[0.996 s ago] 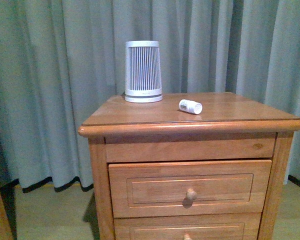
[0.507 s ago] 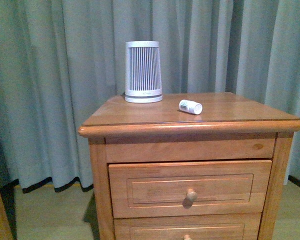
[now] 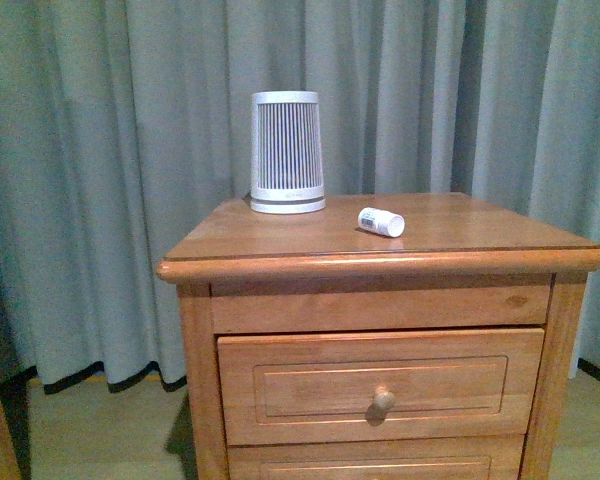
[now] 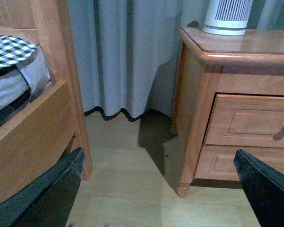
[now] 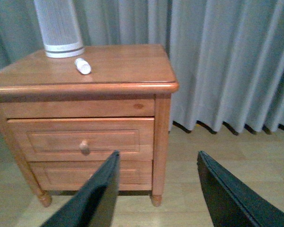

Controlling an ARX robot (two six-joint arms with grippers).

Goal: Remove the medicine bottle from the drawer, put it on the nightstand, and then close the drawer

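Our left gripper (image 4: pixel 161 189) has its two dark fingers spread wide apart, holding nothing. Our right gripper (image 5: pixel 156 189) is spread apart too, holding nothing.

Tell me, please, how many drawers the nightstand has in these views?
2. The upper drawer sits shut just under the nightstand top; the lower drawer is directly beneath it, also shut. The front view cuts off most of the lower one.
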